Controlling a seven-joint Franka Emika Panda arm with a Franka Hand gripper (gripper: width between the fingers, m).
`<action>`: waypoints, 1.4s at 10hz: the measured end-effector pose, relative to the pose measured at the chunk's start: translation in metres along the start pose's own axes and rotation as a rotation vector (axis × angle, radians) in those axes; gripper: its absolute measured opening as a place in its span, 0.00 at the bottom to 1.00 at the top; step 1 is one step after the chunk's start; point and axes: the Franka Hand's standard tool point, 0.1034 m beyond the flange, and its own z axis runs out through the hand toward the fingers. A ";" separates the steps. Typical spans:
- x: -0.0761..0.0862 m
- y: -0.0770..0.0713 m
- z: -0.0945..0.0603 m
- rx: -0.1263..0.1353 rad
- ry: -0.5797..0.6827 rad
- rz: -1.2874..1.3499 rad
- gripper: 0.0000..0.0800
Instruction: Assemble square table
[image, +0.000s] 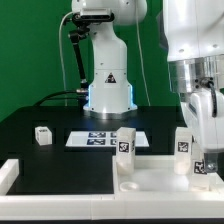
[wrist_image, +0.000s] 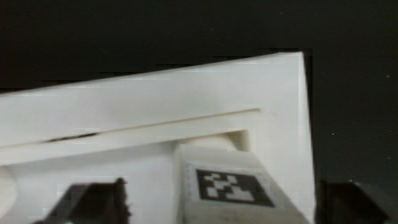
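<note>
**Gripper Spread Wide Around a Table Leg**

The arm (image: 190, 45) was seen at the right of the exterior view. Its upper links were cut off by the top edge of the frame, and its wrist was pointed straight down over the right end of the square tabletop (image: 150, 185). The gripper (image: 203, 150) was held wide. In the wrist view, two dark fingers (wrist_image: 98, 200) were shown on either side of a tagged leg (wrist_image: 226, 180). A gap was left between each finger and the leg, so nothing was gripped.

The square tabletop was laid on the black table (image: 30, 120) in the lower right of the exterior frame. A middle leg (image: 125, 142) was stood upright at its far edge, near the frame's centre. A right-hand leg (image: 183, 143) was stood just beside the gripper. A loose leg (image: 42, 134) was left alone on the black table at the exterior view's left. The marker board (image: 105, 138) was seen behind the middle leg, with the arm's base (image: 108, 85) beyond it.

Much was cut off or unclear. The tabletop's right edge was cropped by the frame. The fingers were only partly shown and blurred in the wrist view. Whether any upright leg was seated in a socket could not be told. A white rail (image: 10, 172) at the lower left was cropped as well.
</note>
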 end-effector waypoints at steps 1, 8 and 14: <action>0.002 0.000 -0.001 0.000 -0.001 -0.174 0.77; 0.010 -0.003 -0.002 -0.038 0.013 -0.857 0.81; 0.011 -0.001 -0.001 -0.039 0.020 -0.507 0.37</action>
